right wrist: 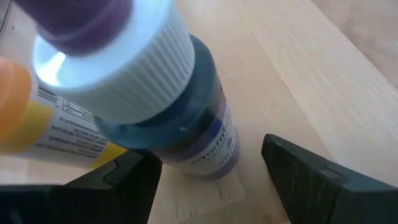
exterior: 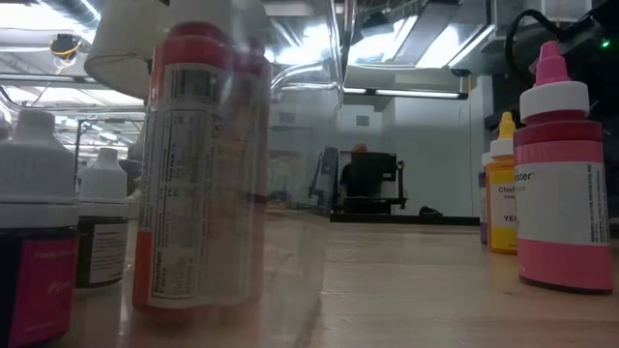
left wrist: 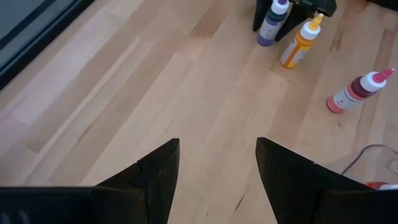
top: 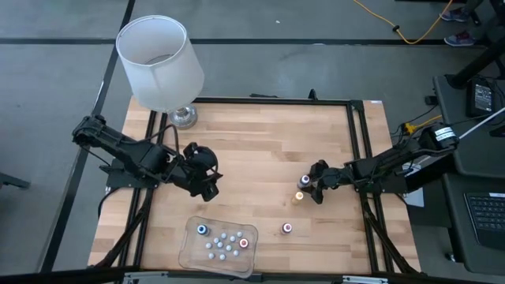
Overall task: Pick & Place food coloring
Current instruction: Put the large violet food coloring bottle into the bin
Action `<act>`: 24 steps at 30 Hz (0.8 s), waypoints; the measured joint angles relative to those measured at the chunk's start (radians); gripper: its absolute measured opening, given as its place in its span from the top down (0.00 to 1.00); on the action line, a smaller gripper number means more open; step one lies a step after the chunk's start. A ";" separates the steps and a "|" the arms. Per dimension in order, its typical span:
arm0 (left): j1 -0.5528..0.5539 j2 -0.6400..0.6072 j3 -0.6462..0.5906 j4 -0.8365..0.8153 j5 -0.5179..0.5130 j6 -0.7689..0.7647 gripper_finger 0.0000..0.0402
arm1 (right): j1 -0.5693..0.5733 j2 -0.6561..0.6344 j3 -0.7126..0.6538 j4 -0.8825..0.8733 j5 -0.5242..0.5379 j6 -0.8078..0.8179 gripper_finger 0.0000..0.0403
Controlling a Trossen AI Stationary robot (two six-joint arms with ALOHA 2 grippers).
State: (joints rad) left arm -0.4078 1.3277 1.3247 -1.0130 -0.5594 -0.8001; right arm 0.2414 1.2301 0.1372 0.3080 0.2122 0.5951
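A pale wooden worktop (top: 260, 158) framed in black rails is sitting on a grey floor, with a white-shaded lamp (top: 160, 63) standing at its far left corner. The left claw (top: 207, 183) is hovering over the left half of the worktop, its two dark fingers (left wrist: 155, 177) standing wide apart with only bare wood between them. The right claw (top: 309, 188) is reaching in from the right edge, jaws spread wide on either side of the dark purple bottle (right wrist: 168, 118), which is standing upright between the fingers; whether the pads are touching it I cannot tell. The orange bottle (top: 299, 197) is standing just beside the purple one, on its near side. The pink-capped red bottle (top: 287, 229) is standing alone, nearer the front edge, right of the middle. A clear plastic tray (top: 189, 254) is lying by the front edge, left of the middle, holding a blue bottle (top: 202, 229), a red bottle (top: 244, 243) and a cluster of small pale-topped bottles (top: 222, 245) between them.
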 joint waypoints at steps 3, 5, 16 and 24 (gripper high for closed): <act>0.010 0.000 0.000 0.000 0.001 0.002 0.48 | 0.000 0.000 0.000 0.002 0.001 -0.001 0.31; 0.015 0.000 0.000 0.000 0.001 0.002 0.48 | 0.000 0.000 -0.001 0.002 0.003 -0.001 0.32; 0.018 0.000 0.000 0.009 0.000 0.002 0.48 | -0.001 0.003 -0.005 0.046 0.034 -0.005 0.58; 0.018 0.000 0.000 0.016 -0.003 0.002 0.48 | -0.001 0.003 -0.005 0.061 0.029 -0.047 0.71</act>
State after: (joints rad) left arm -0.3901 1.3277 1.3247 -0.9974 -0.5622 -0.7979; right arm 0.2401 1.2328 0.1326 0.3689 0.2413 0.5477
